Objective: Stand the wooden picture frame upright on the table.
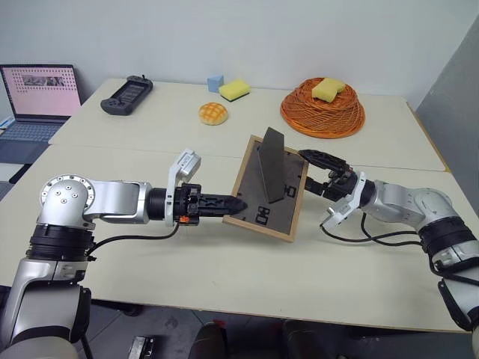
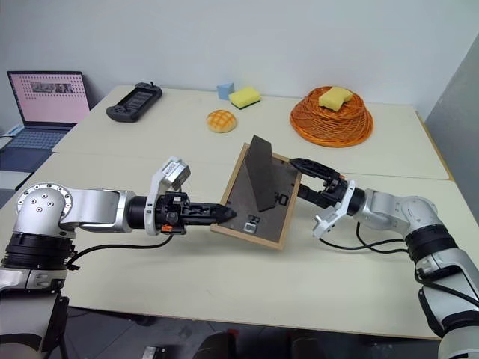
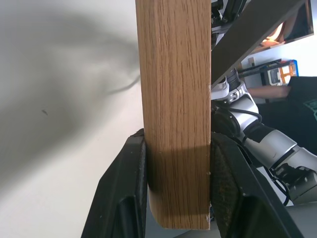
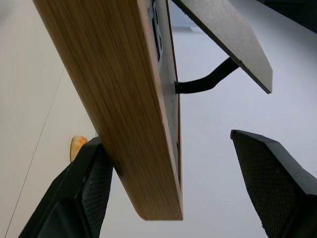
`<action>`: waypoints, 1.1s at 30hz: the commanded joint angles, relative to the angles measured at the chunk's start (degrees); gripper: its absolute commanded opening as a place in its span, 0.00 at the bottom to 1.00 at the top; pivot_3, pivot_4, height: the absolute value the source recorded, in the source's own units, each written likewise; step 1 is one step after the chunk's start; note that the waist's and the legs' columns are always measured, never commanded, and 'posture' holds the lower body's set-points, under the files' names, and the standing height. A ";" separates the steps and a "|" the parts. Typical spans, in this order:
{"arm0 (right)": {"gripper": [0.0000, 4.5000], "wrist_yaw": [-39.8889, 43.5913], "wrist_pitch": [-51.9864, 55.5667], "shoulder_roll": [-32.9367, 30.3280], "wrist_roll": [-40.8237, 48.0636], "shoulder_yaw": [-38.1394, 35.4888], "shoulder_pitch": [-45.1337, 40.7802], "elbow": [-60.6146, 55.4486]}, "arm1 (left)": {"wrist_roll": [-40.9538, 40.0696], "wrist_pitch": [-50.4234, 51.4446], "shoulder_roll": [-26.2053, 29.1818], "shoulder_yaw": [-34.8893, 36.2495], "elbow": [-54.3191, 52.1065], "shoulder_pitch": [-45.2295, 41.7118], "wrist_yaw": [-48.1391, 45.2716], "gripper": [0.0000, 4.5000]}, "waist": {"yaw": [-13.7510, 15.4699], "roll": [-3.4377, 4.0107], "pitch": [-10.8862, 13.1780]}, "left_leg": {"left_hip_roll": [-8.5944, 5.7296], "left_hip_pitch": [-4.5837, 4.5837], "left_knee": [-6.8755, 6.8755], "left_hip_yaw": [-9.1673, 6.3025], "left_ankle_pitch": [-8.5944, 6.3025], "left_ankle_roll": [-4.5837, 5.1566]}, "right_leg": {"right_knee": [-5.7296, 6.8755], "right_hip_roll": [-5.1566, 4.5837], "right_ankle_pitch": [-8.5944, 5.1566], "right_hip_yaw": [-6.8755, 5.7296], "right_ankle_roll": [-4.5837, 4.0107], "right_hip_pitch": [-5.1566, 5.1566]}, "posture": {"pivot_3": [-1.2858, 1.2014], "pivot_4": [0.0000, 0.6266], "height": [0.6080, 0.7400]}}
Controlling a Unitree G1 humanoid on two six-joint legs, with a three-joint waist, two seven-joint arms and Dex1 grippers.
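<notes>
frame (image 1: 271,187) hangs tilted above the table (image 1: 224,277), dark back up, stand (image 1: 272,163) folded out, so it can be tipped onto that prop. left gripper (image 1: 238,203) pinches the near wood edge to carry it. right gripper (image 1: 323,173) is spread around the far edge, one finger (image 4: 81,198) beside the wood, moving in to grip but not yet holding.
</notes>
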 commanded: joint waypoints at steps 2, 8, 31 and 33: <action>0.86 -0.01 -0.39 -0.41 0.72 -0.73 0.06 -3.02 | -1.70 -0.80 0.82 0.52 -0.91 -1.73 -1.53 0.29 | 0.00 0.00 0.00 | 0.00 0.00 0.00 0.00 0.00 0.00 | 0.00 0.00 0.00 0.00 0.00 0.00 | 0.52 0.24 1.00; 0.86 0.73 -0.30 0.26 1.02 -0.55 0.54 -3.39 | -1.70 -0.83 0.80 0.39 -0.94 -2.03 -1.58 0.29 | -0.01 0.00 0.00 | 0.00 0.00 0.03 0.00 0.00 0.01 | 0.02 0.00 0.00 0.00 0.00 0.00 | 0.52 0.24 1.00; 0.32 1.88 0.02 0.84 2.02 -0.81 0.63 -3.19 | -1.70 -1.56 0.26 0.55 -0.57 -2.27 -0.81 0.29 | -0.02 0.00 0.00 | 0.00 0.00 0.06 0.00 -0.02 0.04 | 0.05 0.00 0.00 0.01 0.00 0.00 | 0.52 0.24 1.00; 0.32 1.89 0.21 0.89 1.95 -0.76 0.74 -3.10 | -1.70 -1.81 0.13 0.60 -0.52 -2.32 -0.30 0.29 | -0.01 0.00 0.00 | 0.00 0.00 0.06 0.00 -0.02 0.04 | 0.05 0.00 0.00 0.01 0.00 0.00 | 0.52 0.24 1.00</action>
